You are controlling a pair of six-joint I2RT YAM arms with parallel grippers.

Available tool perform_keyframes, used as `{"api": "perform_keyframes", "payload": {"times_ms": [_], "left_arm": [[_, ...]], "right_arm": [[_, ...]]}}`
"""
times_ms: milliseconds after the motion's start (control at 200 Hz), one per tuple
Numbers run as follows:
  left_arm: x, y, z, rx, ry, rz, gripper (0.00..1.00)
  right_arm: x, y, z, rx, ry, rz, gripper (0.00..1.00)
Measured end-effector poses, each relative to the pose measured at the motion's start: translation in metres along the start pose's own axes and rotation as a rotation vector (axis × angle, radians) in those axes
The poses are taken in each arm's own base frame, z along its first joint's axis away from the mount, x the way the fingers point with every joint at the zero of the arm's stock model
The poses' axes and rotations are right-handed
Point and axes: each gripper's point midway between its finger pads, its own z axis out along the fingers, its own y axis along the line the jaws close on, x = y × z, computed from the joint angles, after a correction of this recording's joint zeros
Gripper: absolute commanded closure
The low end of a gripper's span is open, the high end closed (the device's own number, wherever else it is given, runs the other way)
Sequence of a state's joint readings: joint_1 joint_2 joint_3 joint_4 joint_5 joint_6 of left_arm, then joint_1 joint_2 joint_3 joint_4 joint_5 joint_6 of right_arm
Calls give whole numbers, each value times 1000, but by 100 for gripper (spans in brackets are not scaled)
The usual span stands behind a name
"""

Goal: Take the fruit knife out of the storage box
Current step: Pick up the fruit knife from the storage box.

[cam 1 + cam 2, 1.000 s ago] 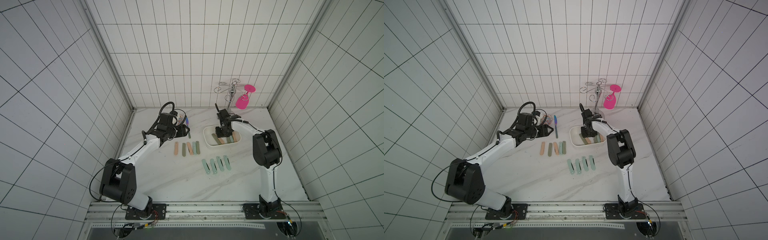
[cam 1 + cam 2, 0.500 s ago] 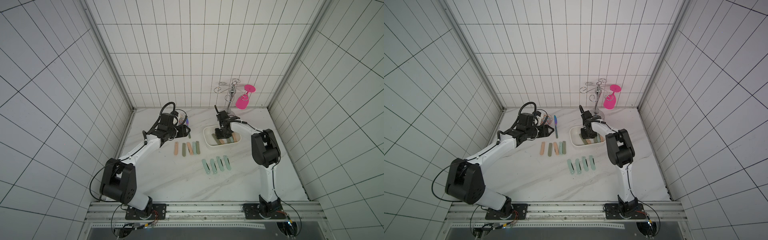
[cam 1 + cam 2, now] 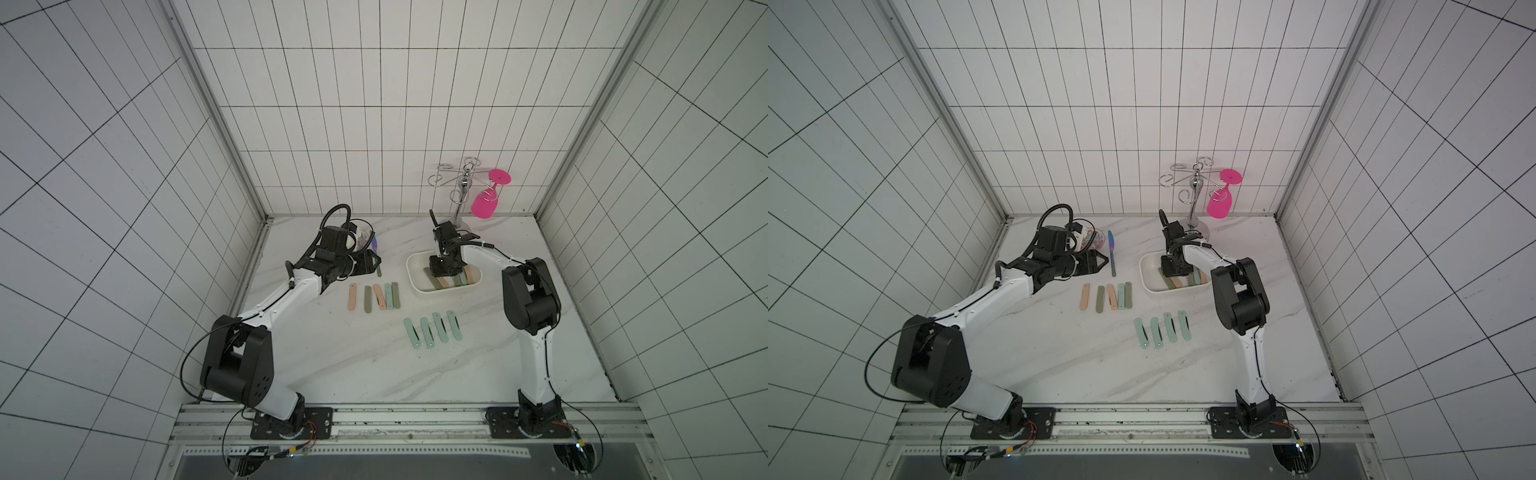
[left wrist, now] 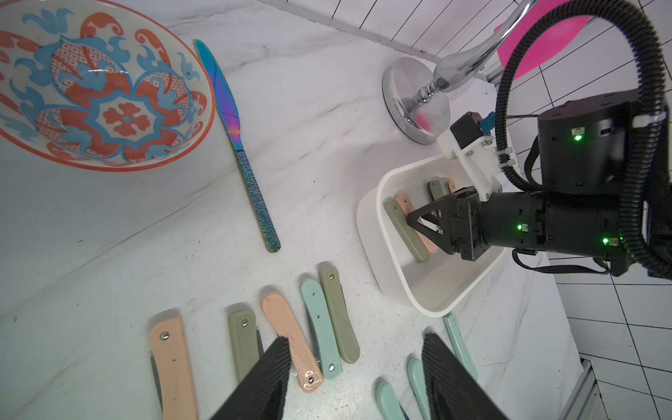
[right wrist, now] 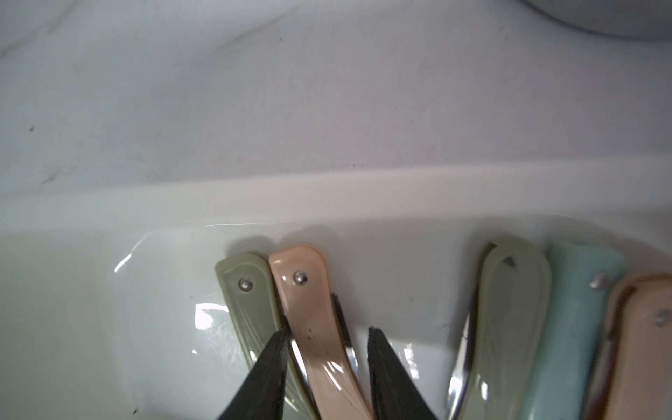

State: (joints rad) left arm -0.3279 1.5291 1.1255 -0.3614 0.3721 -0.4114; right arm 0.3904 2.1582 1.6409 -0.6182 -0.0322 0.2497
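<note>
The white storage box [image 3: 411,270] [image 3: 1144,274] [image 4: 367,218] sits at the back right of the marble table. Several folded fruit knives lie in it. My right gripper [image 3: 442,276] [image 3: 1173,276] [image 4: 409,220] [image 5: 327,334] reaches down into the box. Its fingers are open around the peach fruit knife [image 5: 312,312], which still rests on the box floor beside an olive one [image 5: 251,298]. My left gripper [image 3: 376,262] [image 3: 1104,262] [image 4: 354,338] hovers open above the table, left of the box, holding nothing.
Other olive [image 5: 509,309], mint [image 5: 574,309] and peach [image 5: 640,327] knives lie further along the box. On the table are a mixed row of knives [image 3: 376,297] and a mint row [image 3: 432,334]. A patterned bowl [image 4: 98,87], an iridescent table knife [image 4: 236,138], and a chrome rack [image 3: 461,195] with a pink glass [image 3: 484,205] stand at the back.
The right jaws have narrowed slightly around the peach knife, and the right arm shifted a little. The left arm has not moved.
</note>
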Motion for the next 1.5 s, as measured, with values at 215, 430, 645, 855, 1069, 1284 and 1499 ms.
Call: {"api": "perform_keyframes", "payload": {"times_ms": [215,430,645,855,1069,1284,1499], "left_arm": [[1,0,1,3,3,-1,39],[1,-1,1,6,3,0,39],[1,-3,1,15,6,2,39],[2,-4,2,20,8,3,39],[3,-6,3,25,14,5,39],[2,-18,4,48,14,24,39],[1,-34,5,86,10,43,39]], "right_arm": [[-3,0,2,-5,-12,4,62],[4,-12,5,40,-12,9,64],[10,-21,4,60,-6,17,65],[10,-19,3,48,-4,20,79],[12,-12,2,10,5,30,98],[15,-8,-3,-14,20,30,100],[19,2,-18,-35,27,15,100]]}}
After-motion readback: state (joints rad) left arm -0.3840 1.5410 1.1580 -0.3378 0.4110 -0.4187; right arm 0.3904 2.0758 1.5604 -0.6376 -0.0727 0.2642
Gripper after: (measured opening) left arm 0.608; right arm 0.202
